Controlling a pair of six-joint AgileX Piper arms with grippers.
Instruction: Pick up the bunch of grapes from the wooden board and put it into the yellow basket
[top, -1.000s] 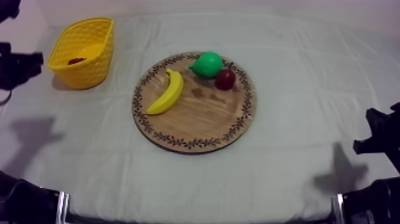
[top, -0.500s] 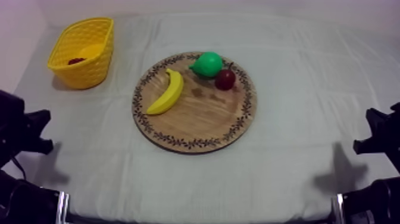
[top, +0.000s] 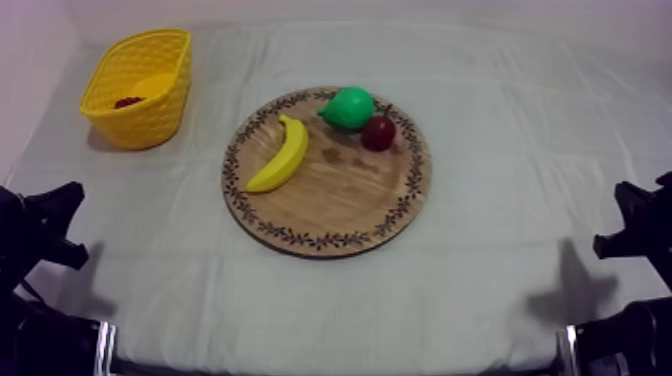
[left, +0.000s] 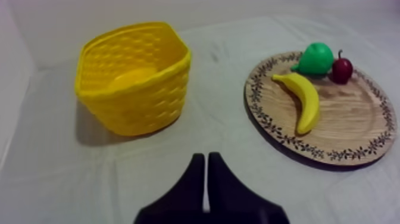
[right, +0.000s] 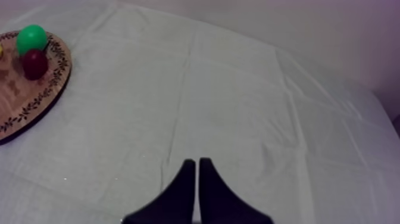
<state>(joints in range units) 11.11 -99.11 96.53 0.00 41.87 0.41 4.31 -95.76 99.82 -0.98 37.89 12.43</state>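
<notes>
The yellow basket (top: 135, 85) stands at the far left of the table, and a small dark red lump (top: 127, 101) lies inside it, possibly the bunch of grapes. On the round wooden board (top: 340, 200) in the middle lie a banana (top: 280, 153), a green pear (top: 348, 107) and a small red fruit (top: 378, 132). My left gripper (top: 50, 225) sits low at the left edge, well short of the basket (left: 134, 77), its fingers (left: 205, 167) together as a narrow wedge. My right gripper (top: 630, 225) rests at the right edge, shut (right: 196, 167) over bare cloth.
From the left wrist, the board (left: 351, 128) with banana (left: 300, 98), pear (left: 315, 58) and small red fruit (left: 341, 70) lies beside the basket. From the right wrist, the board's edge (right: 18, 101), pear (right: 31, 37) and small red fruit (right: 34, 62) are far off.
My left arm has drawn back from beside the basket at the upper left down to the lower left edge of the table. The right arm and the fruit have not moved.
</notes>
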